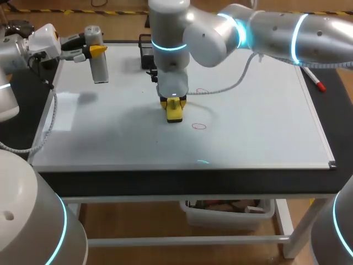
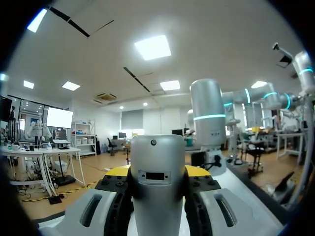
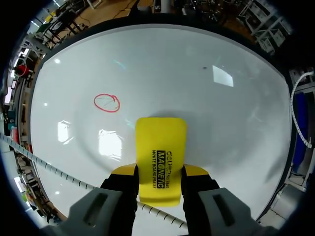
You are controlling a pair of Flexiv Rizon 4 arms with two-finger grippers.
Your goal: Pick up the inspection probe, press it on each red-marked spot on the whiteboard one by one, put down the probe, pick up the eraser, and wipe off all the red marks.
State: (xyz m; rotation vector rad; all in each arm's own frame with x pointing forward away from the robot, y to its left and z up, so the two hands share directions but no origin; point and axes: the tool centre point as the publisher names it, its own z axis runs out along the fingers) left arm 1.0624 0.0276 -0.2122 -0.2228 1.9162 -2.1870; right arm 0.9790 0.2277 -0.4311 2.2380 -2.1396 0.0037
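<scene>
At the far left, the left pincer (image 1: 94, 51) is clamped on the probe (image 1: 100, 67). The probe is a silver cylinder held roughly upright in the air over the far left corner of the whiteboard (image 1: 265, 132), well apart from any mark. In the left wrist view its body fills the gap between the two fingers. So the probe is not yet put down, though the task asks for that before the eraser is taken. Whether the pressing step is finished, the pictures cannot say.

Just inside the board's far edge, near the middle, a black holder (image 1: 145, 54) stands on the board.

At the middle, the right arm reaches in from the right. Its right pincer (image 1: 174, 108) is closed on the yellow eraser (image 1: 175, 113), gripping it by the sides. The eraser is at or just above the board; I cannot tell if it touches.

Wiping seems under way but unfinished. A red circle (image 1: 199, 126) lies untouched just right of the eraser, nearer the front edge. A second red mark (image 1: 202, 91), fainter, sits farther back beside the arm's cable (image 1: 231, 85). The right wrist view shows one circle ahead of the eraser and off to one side, apart from it. Both marks are left to wipe.

At the far right, a red marker (image 1: 317, 81) lies by the board's edge.
</scene>
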